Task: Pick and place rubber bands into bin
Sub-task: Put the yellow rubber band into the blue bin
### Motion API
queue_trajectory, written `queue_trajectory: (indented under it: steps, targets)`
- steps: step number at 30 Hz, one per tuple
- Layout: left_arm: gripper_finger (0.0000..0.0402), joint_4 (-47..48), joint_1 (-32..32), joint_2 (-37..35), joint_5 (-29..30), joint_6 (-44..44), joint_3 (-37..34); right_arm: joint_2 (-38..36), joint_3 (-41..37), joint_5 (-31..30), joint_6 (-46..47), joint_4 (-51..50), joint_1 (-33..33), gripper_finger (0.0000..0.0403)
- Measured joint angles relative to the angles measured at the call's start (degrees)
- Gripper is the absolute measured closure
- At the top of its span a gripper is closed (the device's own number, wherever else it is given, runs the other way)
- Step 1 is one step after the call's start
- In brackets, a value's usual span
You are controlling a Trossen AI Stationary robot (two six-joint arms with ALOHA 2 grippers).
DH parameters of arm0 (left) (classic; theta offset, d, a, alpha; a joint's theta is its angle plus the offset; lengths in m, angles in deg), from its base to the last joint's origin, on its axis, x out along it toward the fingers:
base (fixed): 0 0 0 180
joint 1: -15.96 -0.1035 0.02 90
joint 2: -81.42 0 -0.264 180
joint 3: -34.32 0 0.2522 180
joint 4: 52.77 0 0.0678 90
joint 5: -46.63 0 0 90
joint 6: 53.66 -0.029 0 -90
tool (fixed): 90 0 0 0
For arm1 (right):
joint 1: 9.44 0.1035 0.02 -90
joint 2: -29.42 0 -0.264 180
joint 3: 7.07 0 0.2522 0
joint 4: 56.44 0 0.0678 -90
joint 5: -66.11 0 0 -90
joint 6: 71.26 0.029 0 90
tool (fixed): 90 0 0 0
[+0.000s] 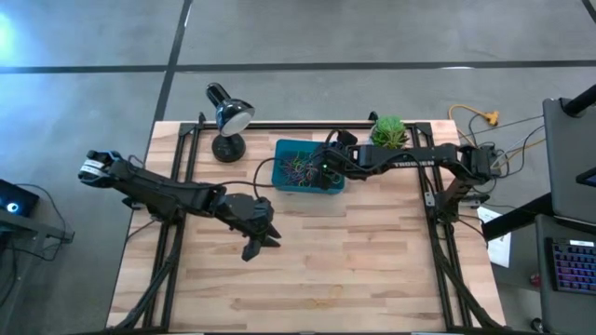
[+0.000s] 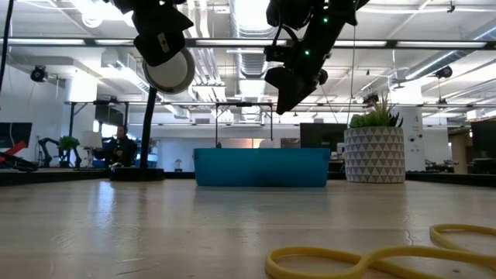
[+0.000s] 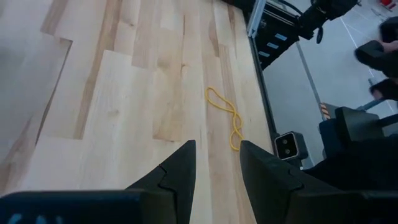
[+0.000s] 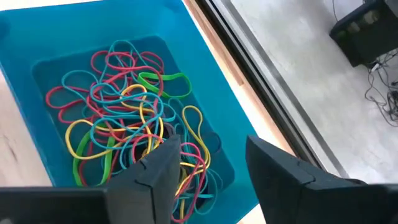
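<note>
The teal bin point(image 1: 284, 147) stands at the table's far middle, with a tangle of red, yellow, green and blue rubber bands point(image 4: 124, 118) lying on its floor. My right gripper point(image 4: 212, 142) hangs open above the bin's right part point(image 1: 328, 166), with nothing between its fingers. My left gripper point(image 3: 217, 146) hovers open over the bare wood at the table's middle left point(image 1: 261, 233), touching nothing. A yellow rubber band point(image 3: 227, 118) lies flat on the table near the near edge and also shows close to the camera in the low view point(image 2: 349, 260).
A black desk lamp point(image 1: 228, 116) stands left of the bin at the far edge. A plant in a white patterned pot point(image 2: 374, 155) stands right of the bin. Black frame rails run along the table's left and right sides. Bare wood fills the near half.
</note>
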State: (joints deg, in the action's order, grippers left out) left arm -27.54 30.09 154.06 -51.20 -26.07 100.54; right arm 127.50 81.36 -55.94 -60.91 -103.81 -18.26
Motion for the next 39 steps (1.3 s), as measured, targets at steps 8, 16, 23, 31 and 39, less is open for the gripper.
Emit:
queue_trajectory:
  steps: [8, 16, 23, 31, 39]
  targets:
    - [0.0292, -0.68, -0.02, 0.02, 2.32, 0.66, -2.46, -0.24, 2.77, -0.01, -5.06, 0.09, 2.84, 0.0226]
    - [0.0292, -2.70, -0.02, 0.02, 2.27, 0.50, -3.34, -3.90, 5.26, 0.28, -12.27, -0.13, 6.90, 0.0241]
    - [0.0292, -6.66, -0.13, 0.02, 2.32, -3.16, -3.34, -9.65, 4.93, 10.32, -8.27, -1.35, 10.43, 0.0254]
    - [0.0292, -10.40, -0.28, 1.41, 11.05, -4.19, -3.28, -11.61, 4.45, 21.80, 2.39, -9.30, 18.58, 0.0267]
    - [0.0292, -11.12, -0.28, 4.09, 12.45, -3.99, -3.35, -11.59, 3.63, 22.23, 11.67, -9.91, 30.90, 0.0278]
